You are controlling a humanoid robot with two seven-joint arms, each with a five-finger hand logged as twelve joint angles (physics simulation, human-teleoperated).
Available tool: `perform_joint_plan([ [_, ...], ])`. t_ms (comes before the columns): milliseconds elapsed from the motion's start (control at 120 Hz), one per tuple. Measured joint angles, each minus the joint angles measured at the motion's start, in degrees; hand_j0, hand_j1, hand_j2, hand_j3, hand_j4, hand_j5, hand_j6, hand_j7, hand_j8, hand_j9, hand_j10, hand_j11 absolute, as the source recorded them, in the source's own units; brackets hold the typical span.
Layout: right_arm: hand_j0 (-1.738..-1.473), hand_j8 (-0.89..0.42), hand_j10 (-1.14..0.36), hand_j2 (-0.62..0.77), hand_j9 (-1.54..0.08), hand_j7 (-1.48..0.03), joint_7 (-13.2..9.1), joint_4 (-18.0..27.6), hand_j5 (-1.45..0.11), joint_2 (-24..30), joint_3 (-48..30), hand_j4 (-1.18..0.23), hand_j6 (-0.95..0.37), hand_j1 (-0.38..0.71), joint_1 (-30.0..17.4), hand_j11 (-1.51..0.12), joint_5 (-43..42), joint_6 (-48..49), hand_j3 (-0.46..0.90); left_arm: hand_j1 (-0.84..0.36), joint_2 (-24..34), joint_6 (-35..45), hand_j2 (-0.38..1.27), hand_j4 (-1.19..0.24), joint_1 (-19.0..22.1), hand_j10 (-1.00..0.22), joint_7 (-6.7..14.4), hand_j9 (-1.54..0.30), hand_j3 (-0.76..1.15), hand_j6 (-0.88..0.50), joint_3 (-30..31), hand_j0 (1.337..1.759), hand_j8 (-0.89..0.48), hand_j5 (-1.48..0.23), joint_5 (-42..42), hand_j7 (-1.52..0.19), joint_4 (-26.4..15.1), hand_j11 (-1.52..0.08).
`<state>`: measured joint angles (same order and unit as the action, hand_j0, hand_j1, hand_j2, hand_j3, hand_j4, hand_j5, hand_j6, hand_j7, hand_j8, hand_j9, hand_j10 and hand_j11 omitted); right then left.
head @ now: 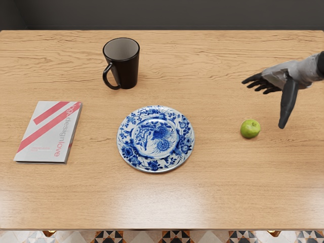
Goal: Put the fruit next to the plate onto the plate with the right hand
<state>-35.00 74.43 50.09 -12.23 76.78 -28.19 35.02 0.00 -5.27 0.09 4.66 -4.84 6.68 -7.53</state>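
The right hand (277, 82) is reaching in from the right edge, hanging above the wood with its dark, jointed fingers (254, 80) spreading wide toward the left and the thumb pointing straight down, gripping nothing. The grey shell of the forearm is showing just behind it at the frame's border. Below and slightly left of that thumb, a small round green apple (250, 128) is sitting on the bare table (228, 192), smooth-skinned and catching a soft shine, with a little dimple at the top. It is lying to the right of the plate (156, 138), clearly apart from it, with open wood between the two. The plate is round and glossy, white ceramic covered in dense blue floral painting, lying flat near the middle of the table. Behind it, toward the far edge, a black mug (123, 63) is standing upright, tapering a little toward its base, its pale inside showing and its handle curling out to the left. Far off on the left, a thin book (49, 131) is lying flat at a slight slant, grey cover crossed by red diagonal stripes. The tabletop is showing light, long-grained wood, and patterned floor tiles (172, 237) are peeking out beneath the near edge.
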Motion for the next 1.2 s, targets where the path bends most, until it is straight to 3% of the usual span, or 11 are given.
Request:
perform_joint_plan([
  [100,-1.658,0.0,0.0,0.0,0.0,0.0,0.0,8.79,0.0,4.24,-1.97,0.0,-0.01,-0.35,0.05,0.0,-4.66,0.0,0.0,0.34,0.0,0.0,0.0,-0.01,0.0,-0.01,0.0,-0.01,0.0,-0.01,0.0,1.658,-0.01,-0.01,0.0,-0.01,0.0,-0.01],
  [200,-1.658,0.0,0.0,0.0,0.0,0.0,0.0,12.8,0.0,5.19,-2.34,0.0,-0.01,-0.35,-0.52,0.0,-10.22,-1.04,0.0,0.34,0.0,0.0,0.0,-0.01,0.0,-0.01,0.0,-0.01,0.0,-0.01,0.0,1.658,-0.01,-0.01,0.0,-0.01,-0.01,-0.01],
  [367,-1.658,-0.01,0.0,0.0,0.0,0.0,0.0,14.24,0.0,-0.1,-2.32,0.0,-0.01,-0.35,-3.82,0.0,-20.29,-9.41,0.0,0.34,0.0,0.0,0.0,-0.01,0.0,-0.01,0.0,-0.01,0.0,-0.01,0.0,1.658,-0.01,-0.01,0.0,-0.01,-0.01,-0.01],
  [667,-1.658,-0.01,0.0,0.0,0.0,0.0,0.0,15.18,0.0,-4.5,-2.33,0.0,-0.01,-0.35,-11.81,0.0,-28.17,-15.97,0.0,0.34,0.0,0.0,0.0,-0.01,0.0,-0.01,0.0,-0.01,0.0,-0.01,0.0,1.658,-0.01,-0.01,0.0,-0.01,-0.02,-0.01],
  [933,-1.658,-0.01,0.0,0.0,0.0,0.0,0.0,22.22,0.0,-0.6,-2.62,-0.01,-0.01,-0.35,-15.44,0.0,-31.63,-21.72,0.0,0.34,0.0,0.0,0.0,-0.01,0.0,-0.01,0.0,-0.01,0.0,-0.01,0.0,1.658,-0.01,-0.01,0.0,-0.01,-0.02,-0.01],
  [1050,-1.658,-0.03,-0.03,0.0,-0.04,-0.03,0.0,22.43,-0.04,-0.19,-2.41,-0.03,-0.03,-0.32,-16.5,-0.04,-34.6,-24.89,0.0,0.34,0.0,0.0,0.0,-0.01,0.0,-0.01,0.0,-0.01,0.0,-0.01,0.0,1.658,-0.01,-0.01,0.0,-0.01,-0.02,-0.01],
  [1200,-1.658,-0.07,-0.07,-0.01,-0.08,-0.08,0.0,19.99,-0.09,-3.95,-1.6,-0.07,-0.07,-0.27,-18.06,-0.08,-38.21,-26.59,0.0,0.34,0.0,0.0,0.0,-0.01,0.0,-0.01,0.0,-0.01,0.0,-0.01,0.0,1.658,-0.01,-0.01,0.0,-0.01,0.0,-0.01],
])
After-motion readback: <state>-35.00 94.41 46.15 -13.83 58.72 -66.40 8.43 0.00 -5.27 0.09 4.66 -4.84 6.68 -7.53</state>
